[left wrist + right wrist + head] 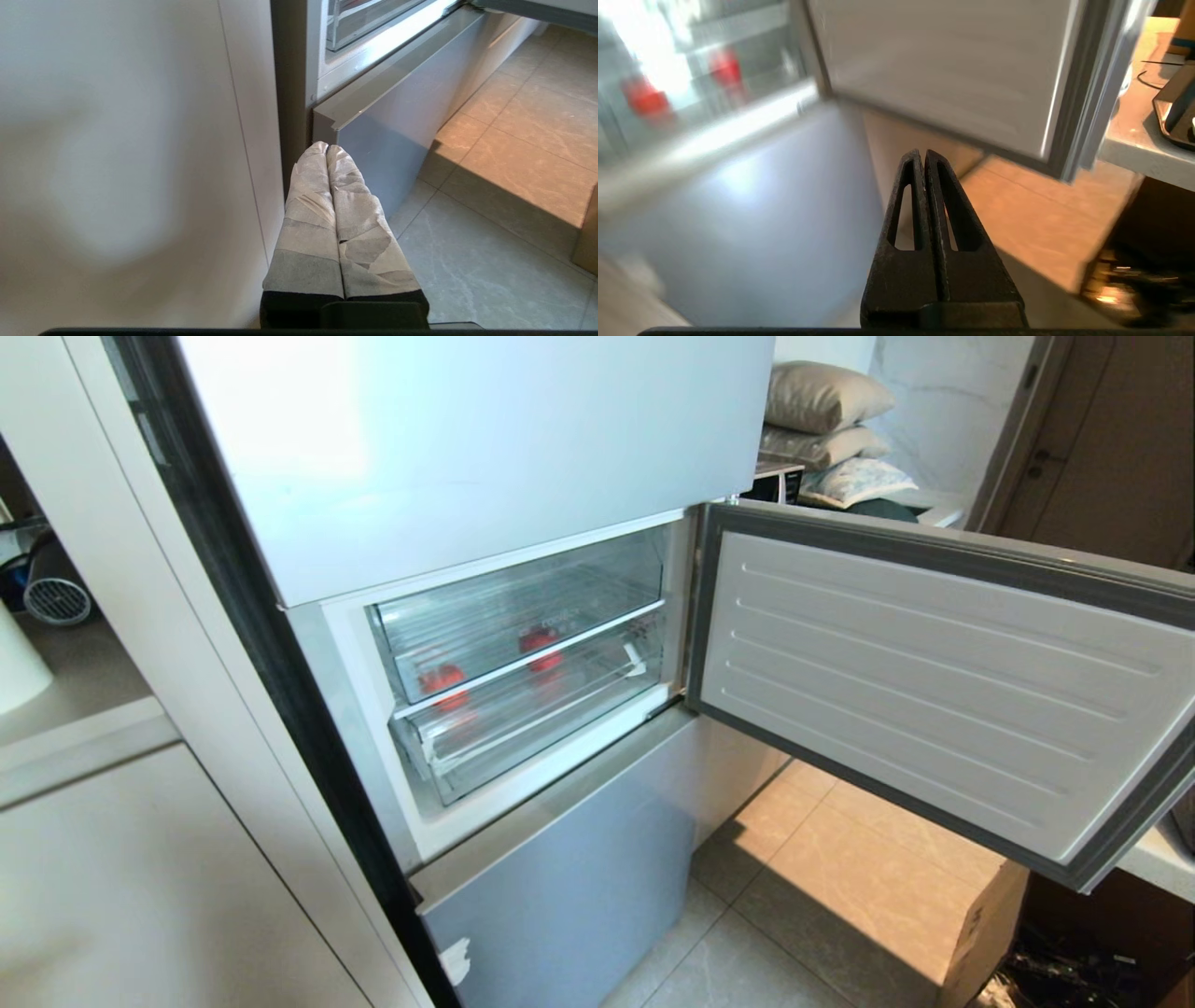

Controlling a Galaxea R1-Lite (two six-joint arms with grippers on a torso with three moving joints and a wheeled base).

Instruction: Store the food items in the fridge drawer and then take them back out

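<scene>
You are looking at the fridge with its middle door (943,691) swung wide to your right, and two clear compartments stacked in the opening. Two red items show through the clear plastic: one (441,679) low at the left, another (540,644) nearer the middle. Both appear to sit behind the front of the upper bin (513,616), right at the line where it meets the fridge drawer (541,709) below, and you cannot tell for sure which compartment each rests in. Both compartments look pushed in. Judging from that, the food looks already stored, so you are at the turn of the task: the take-out half is about to begin. Neither arm is in the head view. Your left tool (327,151) has its wrapped fingers pressed together, holding nothing, low beside the pale cabinet panel (140,140) and short of the lower blue-grey panel (387,130). Your right tool (922,156) is also closed and empty, pointing at the lower panel with the open door above it; the red items (644,100) sit well off to one side of where it points. The next move calls for parting the jaws of the right tool, bringing it up to the front lip of whichever compartment holds the food, and pulling it out before reaching in. Mind the open door edge on your right as you swing in, and expect the clear lip to be hard to judge for depth.
</scene>
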